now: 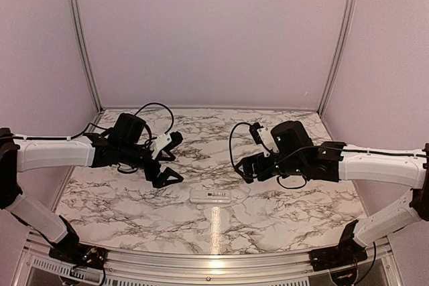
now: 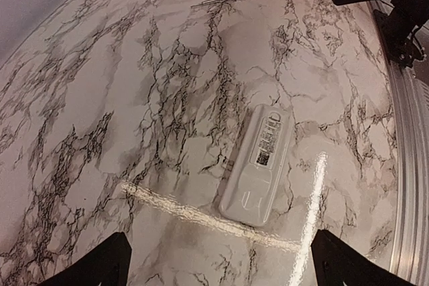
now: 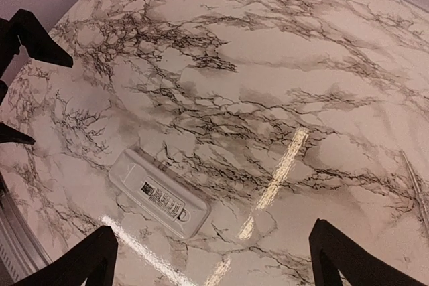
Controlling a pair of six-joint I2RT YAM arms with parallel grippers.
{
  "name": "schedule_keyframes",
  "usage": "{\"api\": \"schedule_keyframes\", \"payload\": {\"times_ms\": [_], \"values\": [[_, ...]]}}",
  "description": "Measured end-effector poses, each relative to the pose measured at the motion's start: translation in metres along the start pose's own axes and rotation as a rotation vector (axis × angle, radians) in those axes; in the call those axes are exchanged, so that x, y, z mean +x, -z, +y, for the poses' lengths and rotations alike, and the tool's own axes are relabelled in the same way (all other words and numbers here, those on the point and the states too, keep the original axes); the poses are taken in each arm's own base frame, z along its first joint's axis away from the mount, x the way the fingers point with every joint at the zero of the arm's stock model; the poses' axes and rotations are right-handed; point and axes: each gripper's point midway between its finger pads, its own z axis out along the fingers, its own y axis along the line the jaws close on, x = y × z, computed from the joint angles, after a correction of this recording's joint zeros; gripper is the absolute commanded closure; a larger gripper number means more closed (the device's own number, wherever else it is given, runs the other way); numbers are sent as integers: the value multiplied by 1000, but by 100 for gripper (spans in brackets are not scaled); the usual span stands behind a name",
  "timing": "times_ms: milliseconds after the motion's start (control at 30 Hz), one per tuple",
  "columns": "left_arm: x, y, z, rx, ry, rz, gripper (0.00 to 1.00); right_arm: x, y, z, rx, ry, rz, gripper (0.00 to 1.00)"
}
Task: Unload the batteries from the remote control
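Note:
The remote control (image 1: 210, 196) is a slim white bar lying flat on the marble table, its printed label side up and its back cover closed. It shows in the left wrist view (image 2: 258, 164) and the right wrist view (image 3: 159, 193). No batteries are in view. My left gripper (image 1: 173, 159) is open and empty, hovering up and left of the remote; the remote lies ahead between its fingertips (image 2: 214, 259). My right gripper (image 1: 247, 169) is open and empty, hovering up and right of the remote, its fingertips (image 3: 211, 259) spread wide.
A marble-patterned table (image 1: 281, 219) with pale walls behind and at the sides. A metal rail (image 1: 214, 262) runs along the near edge. Black cables loop off both wrists. Bright light streaks reflect on the table near the remote.

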Motion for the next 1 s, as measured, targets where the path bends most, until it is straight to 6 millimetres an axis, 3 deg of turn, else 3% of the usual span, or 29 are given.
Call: {"api": "schedule_keyframes", "payload": {"times_ms": [267, 633, 867, 1000], "values": [[27, -45, -31, 132, -129, 65, 3, 6, 2, -2, 11, -112, 23, 2], [42, -75, -42, 162, -222, 75, 9, 19, 5, -8, 41, -207, 74, 1], [73, -95, -41, 174, -227, 148, 13, 23, 10, -10, 49, -238, 89, 2], [78, -98, -39, 173, -236, 162, 18, 20, 13, -9, 41, -247, 81, 2]]}}
